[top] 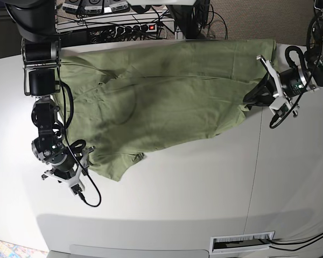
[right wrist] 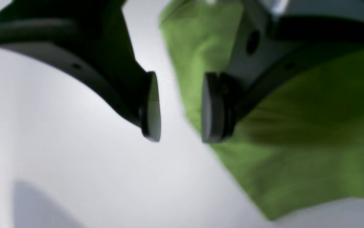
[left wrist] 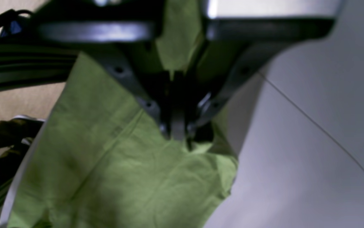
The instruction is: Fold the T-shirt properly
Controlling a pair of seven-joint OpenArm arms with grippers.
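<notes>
The olive-green T-shirt (top: 167,97) lies spread and wrinkled across the back half of the white table (top: 177,188). My left gripper (top: 249,101) is at the shirt's right edge. In the left wrist view this gripper (left wrist: 177,134) is shut on a pinch of the fabric (left wrist: 106,164), which hangs below it. My right gripper (top: 85,157) is at the shirt's front-left corner. In the right wrist view it (right wrist: 180,107) is open and empty, one pad over the bare table and the other over the shirt's edge (right wrist: 296,158).
A power strip and cables (top: 124,24) lie behind the table's back edge. A seam (top: 253,161) runs across the tabletop on the right. A cable slot (top: 242,243) sits at the front edge. The table's front half is bare white.
</notes>
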